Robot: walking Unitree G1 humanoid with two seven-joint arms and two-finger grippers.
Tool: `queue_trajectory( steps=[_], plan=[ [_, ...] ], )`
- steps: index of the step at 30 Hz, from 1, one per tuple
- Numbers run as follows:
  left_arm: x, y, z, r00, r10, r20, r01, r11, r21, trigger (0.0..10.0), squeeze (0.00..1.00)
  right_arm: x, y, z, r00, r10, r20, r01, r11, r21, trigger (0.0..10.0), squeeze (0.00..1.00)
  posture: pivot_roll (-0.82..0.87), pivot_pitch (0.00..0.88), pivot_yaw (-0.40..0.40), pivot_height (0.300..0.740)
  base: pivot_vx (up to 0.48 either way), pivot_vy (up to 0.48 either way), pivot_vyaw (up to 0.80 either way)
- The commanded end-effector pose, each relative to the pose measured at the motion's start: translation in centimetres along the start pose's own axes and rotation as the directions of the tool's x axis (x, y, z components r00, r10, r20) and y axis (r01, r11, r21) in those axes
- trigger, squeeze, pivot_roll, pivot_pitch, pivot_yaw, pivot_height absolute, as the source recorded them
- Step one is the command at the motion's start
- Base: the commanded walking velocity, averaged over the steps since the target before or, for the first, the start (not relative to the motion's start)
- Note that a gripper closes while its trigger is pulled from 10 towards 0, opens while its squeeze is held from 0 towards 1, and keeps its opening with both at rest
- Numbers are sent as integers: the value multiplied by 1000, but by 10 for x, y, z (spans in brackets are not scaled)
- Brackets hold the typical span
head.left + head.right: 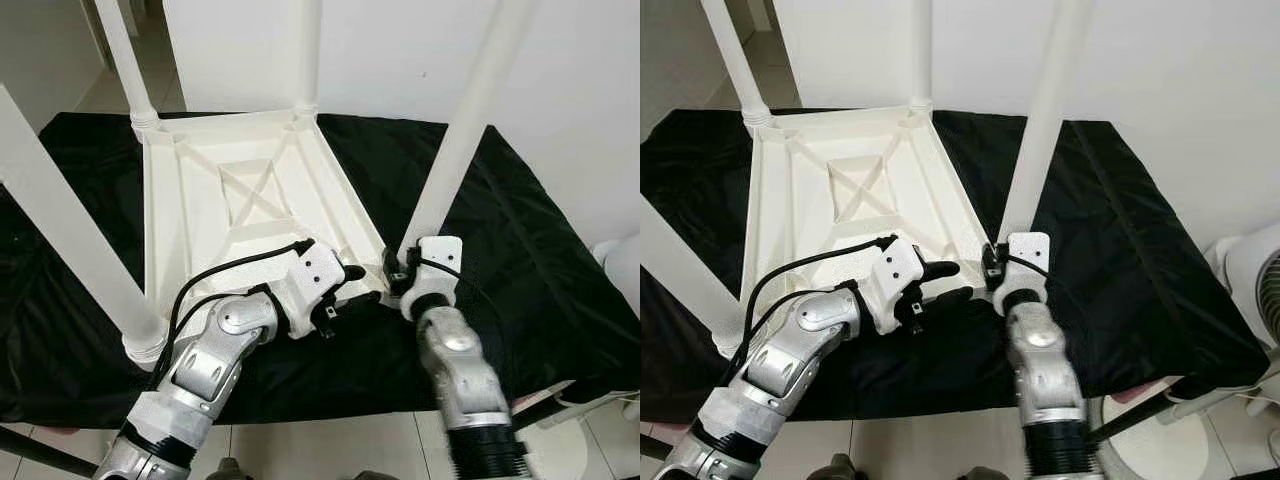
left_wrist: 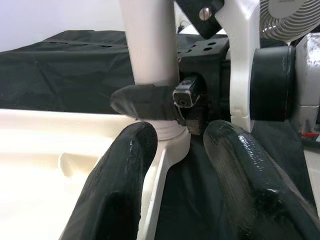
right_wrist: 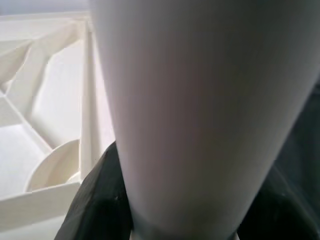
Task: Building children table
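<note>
A white children's table (image 1: 250, 190) lies upside down on a black cloth (image 1: 540, 260), with its legs pointing up. My right gripper (image 1: 398, 270) is shut on the base of the near right leg (image 1: 465, 130), just above the table's near right corner. In the right wrist view that leg (image 3: 200, 100) stands between the black fingers (image 3: 95, 200). My left gripper (image 1: 350, 285) is open just left of that corner, its fingers (image 2: 115, 185) pointing at the leg's socket without touching the leg (image 2: 150, 45).
Three other legs stand up: near left (image 1: 70, 240), far left (image 1: 130, 70) and far middle (image 1: 308, 50). A white wall rises behind. A white fan (image 1: 1260, 290) stands on the floor at the right. The cloth's front edge runs under my arms.
</note>
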State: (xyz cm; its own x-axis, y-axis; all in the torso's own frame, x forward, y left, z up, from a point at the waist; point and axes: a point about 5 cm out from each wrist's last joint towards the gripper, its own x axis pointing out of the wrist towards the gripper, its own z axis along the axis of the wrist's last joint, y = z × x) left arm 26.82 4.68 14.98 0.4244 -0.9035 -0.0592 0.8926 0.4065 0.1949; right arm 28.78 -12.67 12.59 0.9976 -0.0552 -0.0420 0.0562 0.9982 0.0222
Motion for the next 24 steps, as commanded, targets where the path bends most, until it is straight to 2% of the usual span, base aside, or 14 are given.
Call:
queue_trajectory(
  steps=[1, 3, 5, 12, 13, 21, 23, 24],
  plan=[
    [0, -1, 1, 1000, -11, 6, 11, 1000, -8, 10000, 0, -4, 9, -14, 996, -45, -75, 47, 999, 17, 10000, 0, 18, 0, -33, 740, 0, 0, 0],
    [0, -1, 1, 1000, -11, 6, 11, 1000, -8, 10000, 0, -4, 9, -14, 996, -45, -75, 47, 999, 17, 10000, 0, 18, 0, -33, 740, 0, 0, 0],
    [1, -2, 2, 1000, -13, 9, 13, 1000, -11, 10000, 0, -6, 17, -12, 997, 6, -74, -2, 999, 48, 10000, 0, 7, 0, -32, 740, 0, 0, 0],
    [2, -3, 1, 1000, -18, 9, 18, 1000, -10, 10000, 0, -8, 16, -11, 996, 15, -86, -12, 999, 45, 10000, 20, 5, 0, -35, 740, 0, 0, 0],
    [2, -3, 1, 1000, -18, 9, 18, 1000, -10, 10000, 0, -9, 16, -10, 996, 22, -81, -18, 999, 49, 10000, 1000, 5, 0, -38, 740, 0, 0, 0],
    [3, -4, 1, 1000, -16, 13, 16, 1000, -12, 10000, 0, -16, 16, -8, 995, 81, -53, -79, 996, 46, 10000, 1000, 4, 0, -46, 740, 0, 0, 0],
    [3, -4, 1, 1000, -15, 15, 15, 1000, -13, 10000, 0, -19, 11, -9, 995, 93, -46, -91, 995, 30, 10000, 1000, 1, 0, -50, 740, 0, 0, 0],
    [4, -5, 1, 1000, -13, 17, 13, 1000, -14, 10000, 0, -22, 3, -10, 993, 110, -45, -109, 994, 8, 10000, 1000, 0, 0, -52, 740, 0, 0, 0]
  ],
)
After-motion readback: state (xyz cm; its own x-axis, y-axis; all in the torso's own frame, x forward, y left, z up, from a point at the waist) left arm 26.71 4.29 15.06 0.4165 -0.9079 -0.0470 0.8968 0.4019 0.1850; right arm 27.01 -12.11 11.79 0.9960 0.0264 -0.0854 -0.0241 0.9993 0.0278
